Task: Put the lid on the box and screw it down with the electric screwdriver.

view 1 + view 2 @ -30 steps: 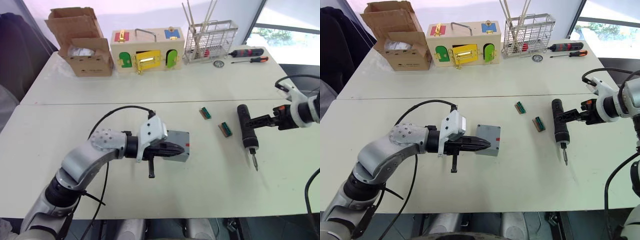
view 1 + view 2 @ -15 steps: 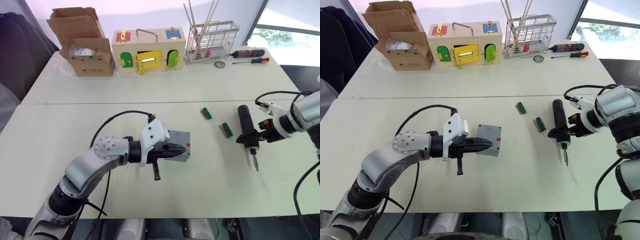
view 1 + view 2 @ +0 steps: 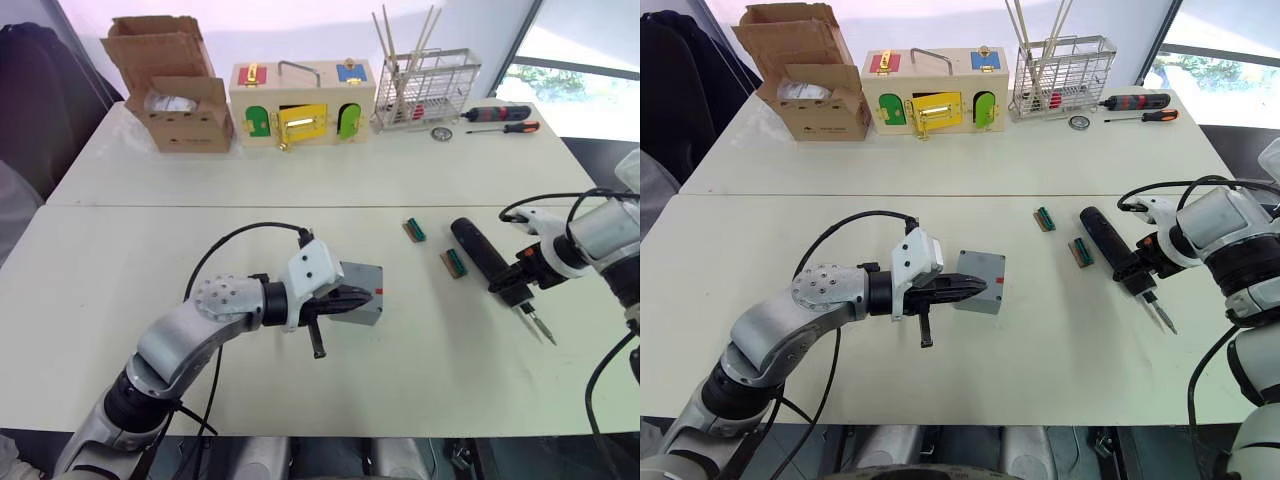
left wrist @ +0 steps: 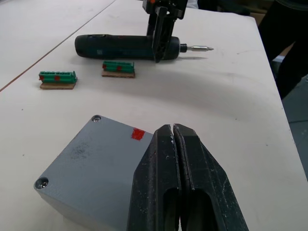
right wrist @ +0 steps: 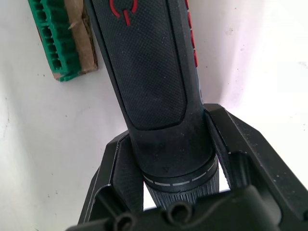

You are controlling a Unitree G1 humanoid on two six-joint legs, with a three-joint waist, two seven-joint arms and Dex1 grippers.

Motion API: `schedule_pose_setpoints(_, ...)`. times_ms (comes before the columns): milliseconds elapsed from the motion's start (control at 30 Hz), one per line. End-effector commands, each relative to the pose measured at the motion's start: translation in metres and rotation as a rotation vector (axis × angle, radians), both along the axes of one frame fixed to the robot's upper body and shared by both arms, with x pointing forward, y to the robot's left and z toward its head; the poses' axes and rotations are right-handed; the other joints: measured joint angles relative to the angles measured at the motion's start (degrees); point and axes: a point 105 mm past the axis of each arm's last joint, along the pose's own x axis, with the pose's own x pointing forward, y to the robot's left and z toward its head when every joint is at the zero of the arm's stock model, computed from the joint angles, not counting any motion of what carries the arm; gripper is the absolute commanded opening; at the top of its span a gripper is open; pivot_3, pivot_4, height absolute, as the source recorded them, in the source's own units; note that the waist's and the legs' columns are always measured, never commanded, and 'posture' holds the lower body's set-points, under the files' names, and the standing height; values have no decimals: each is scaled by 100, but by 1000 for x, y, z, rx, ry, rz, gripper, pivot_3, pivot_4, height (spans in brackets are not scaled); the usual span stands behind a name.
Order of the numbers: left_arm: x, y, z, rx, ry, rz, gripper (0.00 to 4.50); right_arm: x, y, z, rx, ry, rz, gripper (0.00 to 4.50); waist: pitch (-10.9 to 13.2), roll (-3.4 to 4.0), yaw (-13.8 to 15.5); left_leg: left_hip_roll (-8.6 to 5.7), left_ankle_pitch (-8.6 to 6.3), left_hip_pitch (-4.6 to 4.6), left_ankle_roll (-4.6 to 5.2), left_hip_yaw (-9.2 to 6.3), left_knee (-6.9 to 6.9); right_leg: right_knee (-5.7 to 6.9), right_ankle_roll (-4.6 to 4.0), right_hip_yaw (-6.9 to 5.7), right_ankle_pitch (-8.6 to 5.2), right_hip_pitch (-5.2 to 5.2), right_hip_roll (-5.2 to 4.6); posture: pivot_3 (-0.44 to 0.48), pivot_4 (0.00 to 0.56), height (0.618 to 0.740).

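Note:
The grey box (image 3: 368, 314) stands near the table's middle with the lid (image 4: 96, 154) on top; the lid has screws in its corners and a small red mark. My left gripper (image 3: 366, 297) is shut, and its closed fingers (image 4: 185, 159) lie over the lid's top. To the right, my right gripper (image 3: 512, 277) is shut on the black electric screwdriver (image 3: 478, 252) near its bit end. The tool lies diagonally just above or on the table, its metal bit (image 3: 540, 328) pointing right and toward me. In the right wrist view both fingers (image 5: 115, 173) clasp the screwdriver (image 5: 149, 72).
Two green terminal blocks (image 3: 413, 229) (image 3: 455, 262) lie between box and screwdriver. Along the far edge stand a cardboard box (image 3: 170, 95), a wooden box with coloured doors (image 3: 300, 100), a wire rack (image 3: 425, 78) and two manual screwdrivers (image 3: 497, 113). A black cable (image 3: 235, 240) loops off my left arm.
My right gripper has moved in and closed on the electric screwdriver, then swung it from lying straight to a diagonal, bit out to the right. The left gripper stays above the lid.

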Motion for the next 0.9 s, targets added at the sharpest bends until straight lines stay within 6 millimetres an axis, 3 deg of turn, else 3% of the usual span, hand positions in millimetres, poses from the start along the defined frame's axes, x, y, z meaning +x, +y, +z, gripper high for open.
schedule_pose_setpoints(33,3,0,6,-18,-31,-2,0,-5,-15,-9,-31,27,-35,1736,0,0,36,0,0,0,0,0,0,0,0,0,0,0,0,0,150,730)
schedule_pose_setpoints(167,8,4,4,2,-30,-6,0,20,-11,22,-17,-129,43,1736,0,0,27,-2,3,2,-4,5,4,0,0,3,1,4,0,0,150,730)
schedule_pose_setpoints(300,16,12,7,18,-40,-13,0,48,-6,74,68,-370,-35,1736,17,41,-69,-3,4,-4,-6,18,0,5,-2,17,3,-17,-2,0,150,730)
schedule_pose_setpoints(367,19,15,10,20,-43,-16,0,59,-2,102,169,-518,-92,1736,25,55,-82,-2,4,-10,-6,21,-20,6,-2,17,2,-37,-4,0,150,730)
schedule_pose_setpoints(467,25,21,15,19,-38,-18,0,67,21,143,399,-769,-93,1736,25,54,-85,5,6,-17,-10,24,-46,6,-2,11,2,-60,-1,0,150,730)
schedule_pose_setpoints(533,29,24,18,17,-38,-16,0,62,41,166,583,-946,-86,1736,25,54,-104,7,8,-17,-14,21,-52,6,-3,8,2,-60,4,0,150,730)
schedule_pose_setpoints(633,32,23,21,49,-62,-25,0,29,79,202,886,-1308,8,1736,25,57,-103,11,14,-16,-24,11,-40,20,-2,4,2,-54,9,0,150,730)
schedule_pose_setpoints(767,25,22,20,69,-41,-72,0,8,103,197,945,-1429,-35,1736,27,65,-40,-2,15,-17,-24,10,-20,85,-2,14,2,-65,-5,0,150,730)
schedule_pose_setpoints(900,38,26,15,86,-57,-10,0,-20,144,182,997,-1337,144,1736,27,65,-63,-12,11,-17,-17,0,-7,84,-2,14,2,-53,-10,0,150,730)
